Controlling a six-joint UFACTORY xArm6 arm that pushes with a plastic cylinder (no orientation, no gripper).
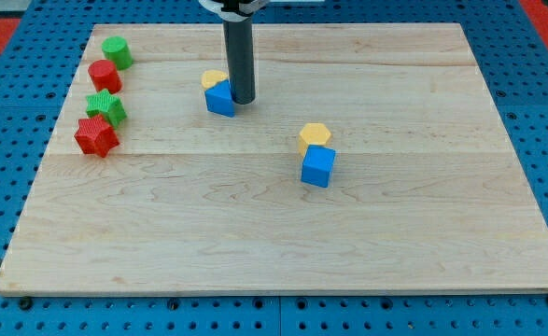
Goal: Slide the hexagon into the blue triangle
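A yellow hexagon (316, 134) lies right of the board's middle, touching the top side of a blue cube (317, 167). A blue block (219, 98), seemingly the triangle, lies at the upper middle, with another yellow block (214, 78) touching its top side. My tip (243, 101) rests on the board against the right side of that blue block, well up and to the left of the hexagon. The rod rises straight up out of the view's top.
At the view's left stand a green cylinder (117, 51), a red cylinder (105, 75), a green star (105, 107) and a red star (96, 136). The wooden board (423, 243) lies on a blue perforated table.
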